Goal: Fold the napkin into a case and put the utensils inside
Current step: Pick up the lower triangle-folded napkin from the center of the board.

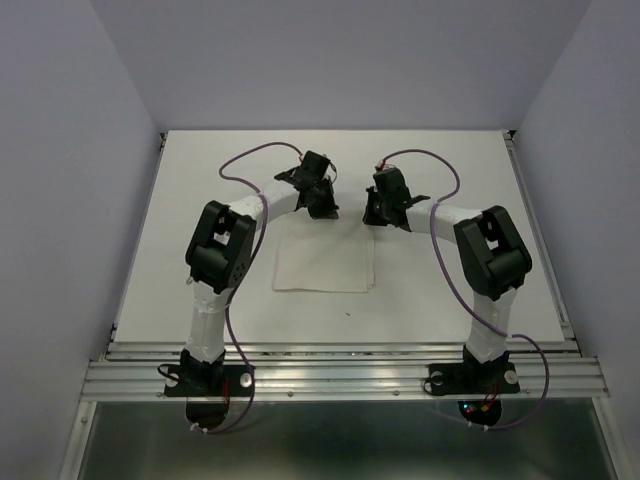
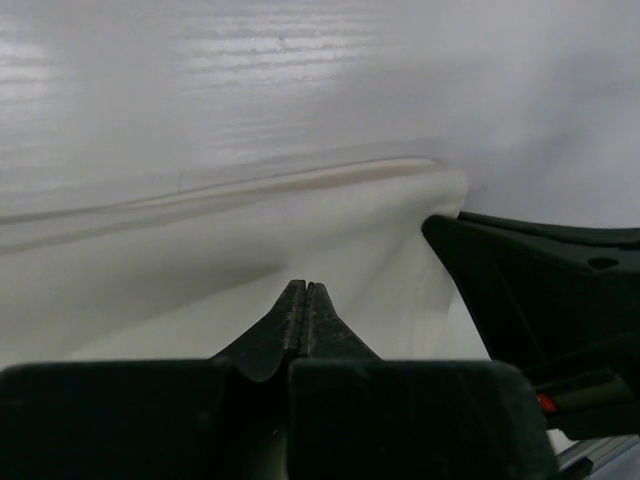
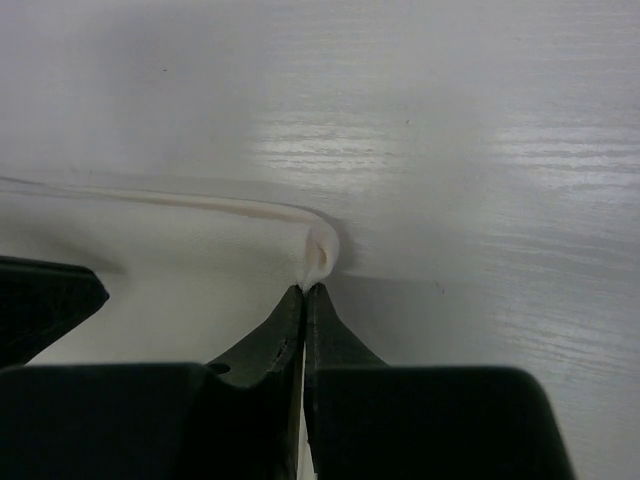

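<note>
The napkin [image 1: 323, 265] lies as a roughly square white sheet mid-table, between the two arms. At its far edge my left gripper [image 1: 322, 208] is shut, the jaws pressed together with the napkin lying flat beneath their tips [image 2: 305, 285]. My right gripper [image 1: 376, 213] is shut on the far right corner. In the right wrist view that corner [image 3: 320, 255] curls up, pinched at the jaw tips [image 3: 305, 288]. Each wrist view catches the other gripper at its side: the right one [image 2: 540, 290] and the left one [image 3: 40, 300]. No case and no utensils are in view.
The white table [image 1: 450, 180] is boxed in by pale walls on the left, right and far sides. An aluminium rail [image 1: 340, 370] holding both arm bases runs along the near edge. Purple cables loop over each arm.
</note>
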### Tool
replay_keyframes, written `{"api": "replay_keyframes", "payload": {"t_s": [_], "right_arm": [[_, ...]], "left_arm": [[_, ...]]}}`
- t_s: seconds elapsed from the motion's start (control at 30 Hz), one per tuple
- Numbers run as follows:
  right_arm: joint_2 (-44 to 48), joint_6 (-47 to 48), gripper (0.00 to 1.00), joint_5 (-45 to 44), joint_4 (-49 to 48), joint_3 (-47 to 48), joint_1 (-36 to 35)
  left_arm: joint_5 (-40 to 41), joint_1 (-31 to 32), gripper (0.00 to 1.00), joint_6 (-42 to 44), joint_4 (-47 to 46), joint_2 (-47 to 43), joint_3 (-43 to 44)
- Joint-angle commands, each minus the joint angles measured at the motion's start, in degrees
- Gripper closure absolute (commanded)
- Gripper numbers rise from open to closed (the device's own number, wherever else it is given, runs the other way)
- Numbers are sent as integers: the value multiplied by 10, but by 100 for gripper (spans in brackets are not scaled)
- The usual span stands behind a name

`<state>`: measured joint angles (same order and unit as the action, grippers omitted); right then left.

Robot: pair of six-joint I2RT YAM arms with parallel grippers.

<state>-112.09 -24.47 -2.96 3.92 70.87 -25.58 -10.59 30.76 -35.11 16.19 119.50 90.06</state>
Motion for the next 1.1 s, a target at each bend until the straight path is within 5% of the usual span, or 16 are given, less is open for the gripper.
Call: {"api": "replay_keyframes", "payload": {"t_s": [0.0,0.5,0.6,0.63,0.77,0.93,1.07], "right_arm": [[14,-9,99,8,-8,10,-3],[19,-24,99,49,-7,17,-3],[14,-20,77,9,6,20,-3],[15,-20,62,-1,7,16,-3],[18,-9,45,-35,18,13,-3],[-6,-6,37,-16,29,25,-3],[-28,-19,43,8,23,35,-3]], "left_arm": [[-10,3,100,-3,-12,23,58],[-33,3,100,-7,-43,74,42],[-36,3,100,-7,-48,71,32],[-37,3,100,-6,-49,68,30],[-37,3,100,-3,-51,61,25],[-40,3,100,-2,-52,62,22],[-42,3,100,-3,-55,61,17]]}}
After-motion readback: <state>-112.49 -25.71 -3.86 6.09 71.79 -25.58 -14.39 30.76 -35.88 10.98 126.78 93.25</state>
